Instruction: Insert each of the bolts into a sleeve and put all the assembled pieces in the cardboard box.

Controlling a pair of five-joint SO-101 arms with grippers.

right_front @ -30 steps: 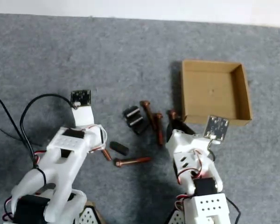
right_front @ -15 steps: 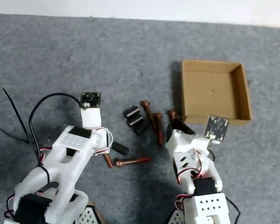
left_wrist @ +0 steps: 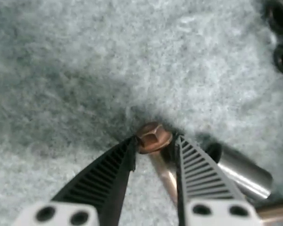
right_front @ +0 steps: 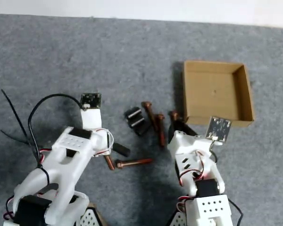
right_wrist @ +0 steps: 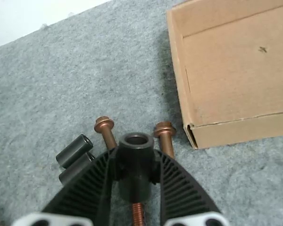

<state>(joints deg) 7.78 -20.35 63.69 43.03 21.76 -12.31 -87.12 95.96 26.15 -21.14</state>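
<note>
The copper hex-head bolt (left_wrist: 153, 137), near the middle of the grey carpeted surface (right_front: 61, 56), has its head between the left gripper's part-open fingers. The right gripper (right_wrist: 137, 154) clamps a black cylindrical sleeve (right_wrist: 137, 176) near the brown cardboard box (right_wrist: 236, 127) corner. This is likely the pick-up step: next, grip, lift and align the bolt, clearing the loose black sleeve (right_front: 120, 149) just beside it.

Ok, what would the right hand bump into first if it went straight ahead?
Likely the grey carpet, passing between two bolts. The right hand holds a sleeve that would touch first; depth is unclear.
</note>
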